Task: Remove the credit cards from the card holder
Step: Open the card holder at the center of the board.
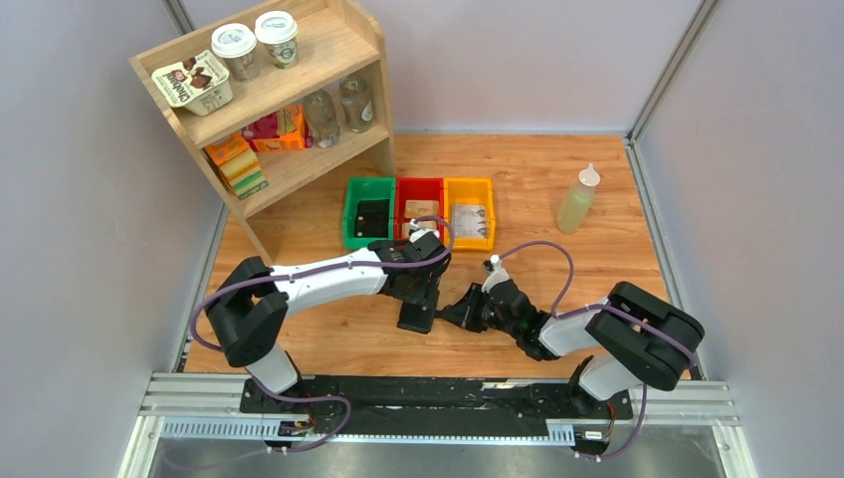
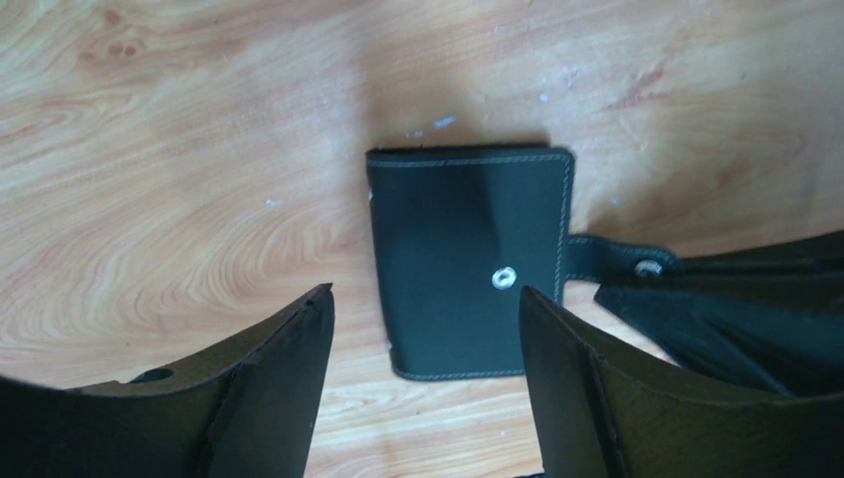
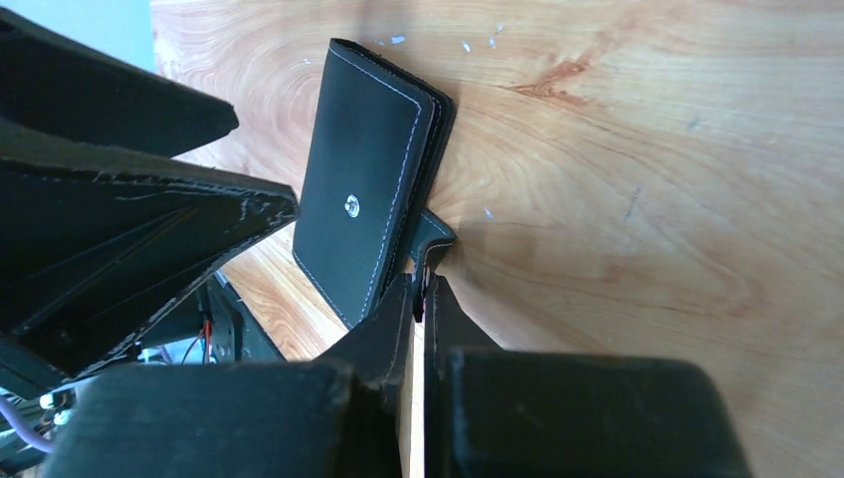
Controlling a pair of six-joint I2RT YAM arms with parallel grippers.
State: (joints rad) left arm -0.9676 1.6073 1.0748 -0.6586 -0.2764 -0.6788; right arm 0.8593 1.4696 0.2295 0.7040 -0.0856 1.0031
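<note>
While the card holder point(image 2: 468, 239) lies folded shut on the wooden table point(image 2: 149, 149), near of the middle and just near of a row of green point(image 1: 350, 214), red point(image 1: 419, 182) and yellow point(image 1: 468, 183) bins, both arms meet over it. Its black outer face is up, with light stitching round the edge and a metal snap stud point(image 2: 505, 278) showing, and its inside is hidden. The left gripper point(image 2: 423, 297) hangs straight above it with its fingers point(image 2: 284, 378) spread wide apart and holding nothing. In the left wrist view the holder sits in the gap between them, closer to one finger, whose tip overlaps the holder's edge by the stud, while the other finger stands clear of the opposite edge with bare wood between; whether any finger touches the leather I cannot tell. The snap tab point(image 2: 607, 257) is undone and sticks out from the holder's right side, and the right gripper point(image 3: 419, 299), coming in low from the right, has its two fingers pressed together on the tab's end, just beside the holder's edge. A wooden shelf point(image 1: 269, 90) stands at the far left and a squeeze bottle point(image 1: 578, 199) at the far right, both well apart from the holder
</note>
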